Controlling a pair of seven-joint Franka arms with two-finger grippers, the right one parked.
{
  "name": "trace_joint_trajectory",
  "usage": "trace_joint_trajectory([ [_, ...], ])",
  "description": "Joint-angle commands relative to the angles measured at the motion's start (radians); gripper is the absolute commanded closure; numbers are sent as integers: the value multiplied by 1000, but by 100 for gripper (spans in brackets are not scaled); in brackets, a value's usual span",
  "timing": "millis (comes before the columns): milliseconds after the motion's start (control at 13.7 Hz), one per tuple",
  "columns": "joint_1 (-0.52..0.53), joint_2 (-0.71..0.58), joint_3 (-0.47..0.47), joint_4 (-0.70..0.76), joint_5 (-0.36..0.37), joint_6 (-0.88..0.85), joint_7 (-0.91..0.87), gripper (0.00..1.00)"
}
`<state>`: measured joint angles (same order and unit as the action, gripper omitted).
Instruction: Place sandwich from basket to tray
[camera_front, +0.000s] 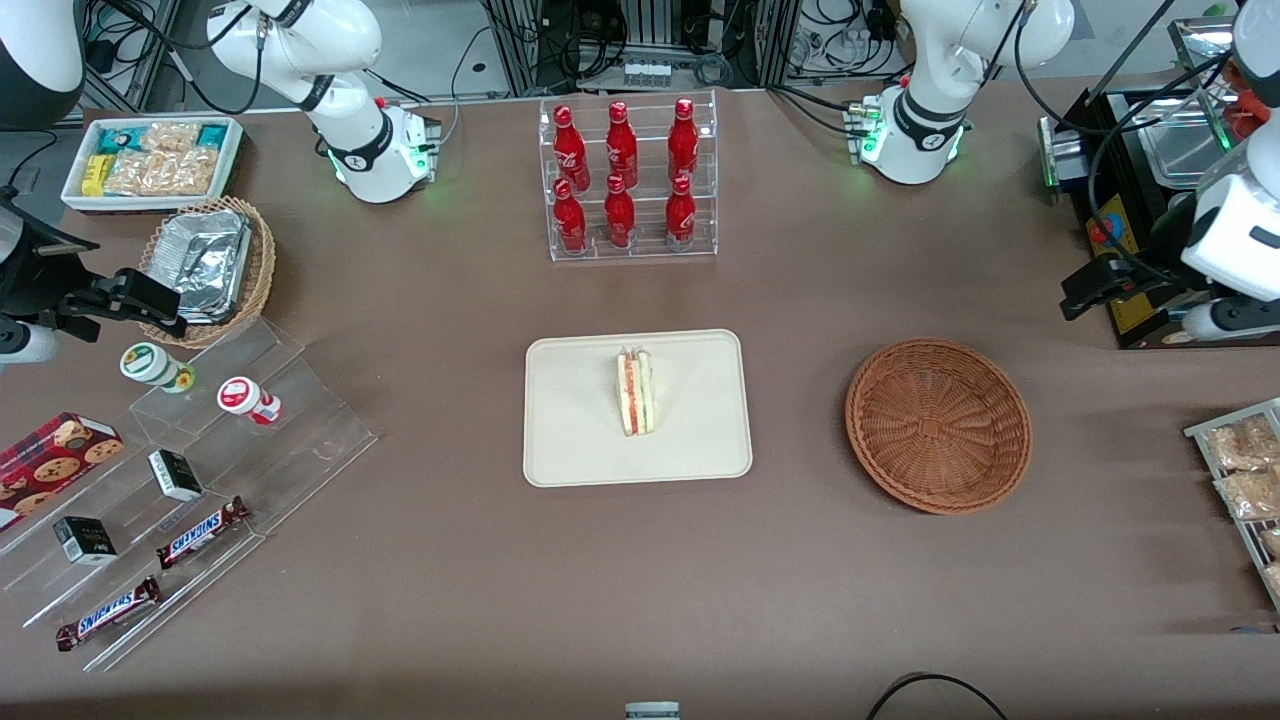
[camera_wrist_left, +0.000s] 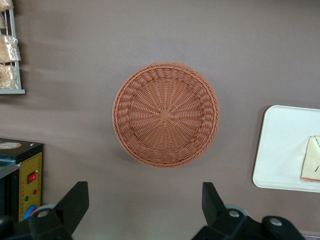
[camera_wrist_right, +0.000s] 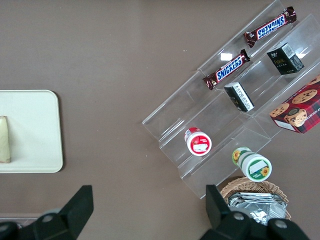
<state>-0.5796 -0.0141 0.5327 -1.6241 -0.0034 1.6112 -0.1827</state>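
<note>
Now sandwich (camera_front: 637, 392) on tray (camera_front: 570, 440), claw (camera_wrist_left: 145, 207) open, well apart

Six red bottles (camera_front: 625, 180) in a clear rack (camera_front: 632, 245), Snickers bars (camera_front: 203, 531) on acrylic steps (camera_front: 300, 440).

The front view looks down steeply from high over the tabletop (camera_front: 420, 600) edge nearest to it, and it takes in almost the whole surface. The left wrist view looks straight down, well above the basket (camera_wrist_left: 166, 114), with the hand (camera_wrist_left: 145, 205) wide open at the frame's edge. Both views share the basket (camera_front: 938, 425) and the tray (camera_front: 580, 440). The right wrist view also faces straight down and shares the tray (camera_wrist_right: 35, 125) with them.
</note>
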Motion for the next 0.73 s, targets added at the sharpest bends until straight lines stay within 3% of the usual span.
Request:
trace_joint_trajectory([
  [0,244,-29,-241,-14,-9,-22,28,0],
  [146,473,-33,-479,-17,-9,-25,29,0],
  [219,541,-39,-541,-17,-9,-34,34,0],
  [438,573,-61,-562,-20,-10,-66,135,0],
  [657,570,-53,-565,12,-10,-80,121,0],
])
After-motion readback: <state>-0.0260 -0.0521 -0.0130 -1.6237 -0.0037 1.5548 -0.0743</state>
